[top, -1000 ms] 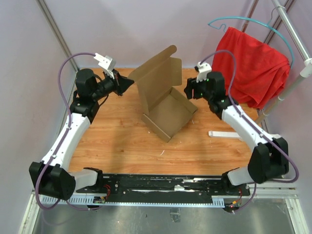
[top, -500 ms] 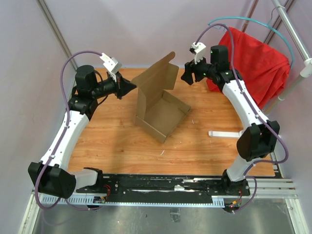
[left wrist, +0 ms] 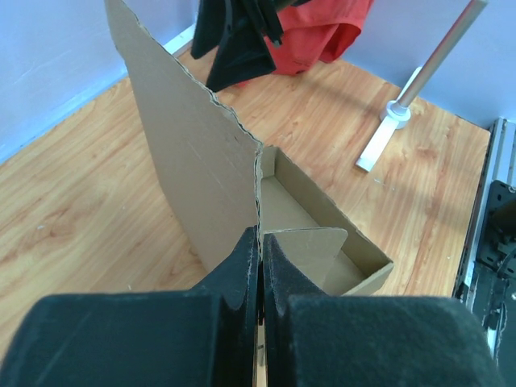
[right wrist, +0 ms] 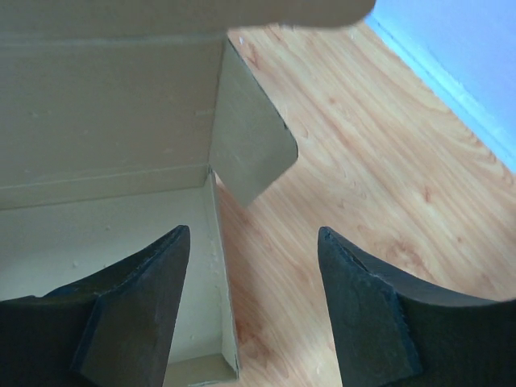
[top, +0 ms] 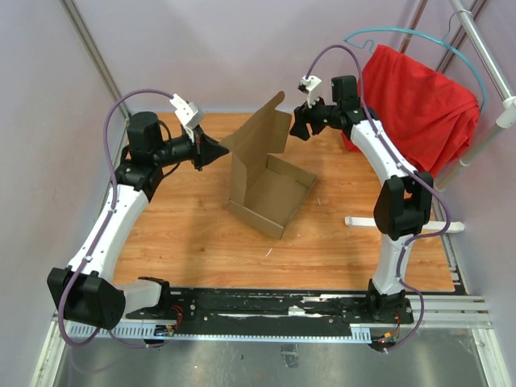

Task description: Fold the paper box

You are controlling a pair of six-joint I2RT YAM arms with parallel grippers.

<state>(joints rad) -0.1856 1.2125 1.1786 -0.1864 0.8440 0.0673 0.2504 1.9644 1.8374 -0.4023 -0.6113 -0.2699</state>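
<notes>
Left tool [left wrist: 260, 235] pinches the lid [top: 260, 133] of the box [top: 276, 193] upright so the spread right tool [right wrist: 251, 238] can grip its side flap

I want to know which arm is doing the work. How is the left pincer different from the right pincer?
The left pincer is squeezed shut, while the right pincer stands open. The left pincer pinches one edge of the raised lid of the paper box; the right pincer holds nothing and hovers by the lid's other side. Both are black, have two fingers, and point at that lid.
</notes>
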